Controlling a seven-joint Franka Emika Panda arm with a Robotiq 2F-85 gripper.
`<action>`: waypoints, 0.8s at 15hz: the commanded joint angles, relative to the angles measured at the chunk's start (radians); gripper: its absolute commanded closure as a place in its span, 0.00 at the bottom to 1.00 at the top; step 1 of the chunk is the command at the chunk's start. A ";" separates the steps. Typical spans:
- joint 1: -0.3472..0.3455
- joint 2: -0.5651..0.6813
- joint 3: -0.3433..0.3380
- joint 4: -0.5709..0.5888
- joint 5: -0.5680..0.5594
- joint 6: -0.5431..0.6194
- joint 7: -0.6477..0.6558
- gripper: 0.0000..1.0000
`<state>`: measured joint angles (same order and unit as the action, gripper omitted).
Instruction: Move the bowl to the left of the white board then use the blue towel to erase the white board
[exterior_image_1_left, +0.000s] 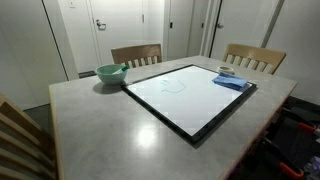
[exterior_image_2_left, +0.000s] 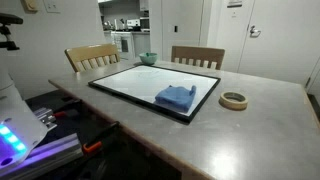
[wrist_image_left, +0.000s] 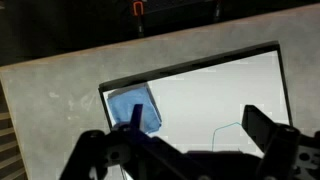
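Towel (wrist_image_left: 128, 100) edge partly behind spread pincer (wrist_image_left: 195, 125)

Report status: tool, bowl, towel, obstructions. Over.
Tool open, empty, over white board. Bowl on table beside board. Blue towel lying on board. Tape roll off board.

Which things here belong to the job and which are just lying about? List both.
Job in hand: bowl, white board, blue towel.
Lying about: tape roll, wooden chairs.
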<state>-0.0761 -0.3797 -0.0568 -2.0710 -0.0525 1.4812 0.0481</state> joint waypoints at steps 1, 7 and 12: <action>0.001 0.001 -0.001 0.002 0.000 -0.002 0.000 0.00; 0.001 0.001 -0.001 0.002 0.000 -0.002 0.000 0.00; 0.017 0.014 -0.009 0.003 0.009 0.032 -0.071 0.00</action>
<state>-0.0731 -0.3797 -0.0568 -2.0710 -0.0515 1.4911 0.0278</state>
